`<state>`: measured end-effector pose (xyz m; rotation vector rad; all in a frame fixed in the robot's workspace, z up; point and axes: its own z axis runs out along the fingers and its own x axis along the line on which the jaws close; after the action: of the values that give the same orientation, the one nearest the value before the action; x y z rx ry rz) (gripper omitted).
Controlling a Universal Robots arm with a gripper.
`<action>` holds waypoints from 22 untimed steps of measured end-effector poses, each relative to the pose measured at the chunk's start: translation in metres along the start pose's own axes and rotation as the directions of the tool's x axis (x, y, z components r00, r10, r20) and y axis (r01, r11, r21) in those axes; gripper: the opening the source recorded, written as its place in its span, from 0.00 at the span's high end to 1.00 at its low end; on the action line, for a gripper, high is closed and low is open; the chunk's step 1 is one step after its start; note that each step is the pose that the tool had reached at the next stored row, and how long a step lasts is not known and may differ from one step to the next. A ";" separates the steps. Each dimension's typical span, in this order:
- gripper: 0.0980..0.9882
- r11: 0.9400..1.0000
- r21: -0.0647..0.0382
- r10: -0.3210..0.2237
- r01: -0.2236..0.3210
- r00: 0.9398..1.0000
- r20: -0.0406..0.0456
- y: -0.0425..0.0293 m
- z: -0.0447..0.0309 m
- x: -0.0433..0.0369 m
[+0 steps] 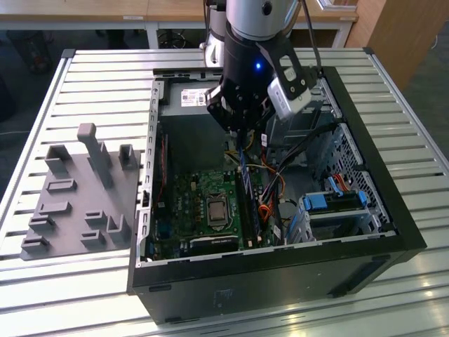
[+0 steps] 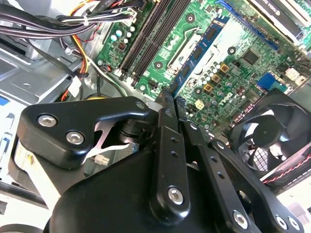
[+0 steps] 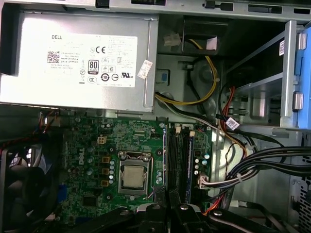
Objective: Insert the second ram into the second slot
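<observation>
Above slatted bench [image 1: 70,91], upper-centre, hand [image 1: 238,132] pinched narrow on the second ram [image 2: 197,60]: likely light, stiff, fragile; hold by edges.

A slatted, silvery metal counter [image 1: 98,77] catches bright light. Behind it stand wooden desks [image 1: 77,10] with white legs. A wooden cabinet [image 1: 410,35] stands at the exterior view's right on grey floor [image 1: 436,84].

Arm [image 1: 256,28] upright, end effector [image 2: 171,98] downward, fingers [image 2: 165,128] pinched close.
</observation>
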<state>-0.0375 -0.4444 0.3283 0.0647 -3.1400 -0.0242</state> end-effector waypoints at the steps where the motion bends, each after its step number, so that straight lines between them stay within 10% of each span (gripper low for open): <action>1: 0.96 1.000 0.000 0.000 0.000 1.000 0.000 0.0000 0.0003 0.0000; 22: 0.96 1.000 0.003 0.008 -0.008 1.000 0.000 -0.0003 0.0127 0.0000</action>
<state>-0.0375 -0.4445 0.3156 0.0516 -3.1403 -0.0199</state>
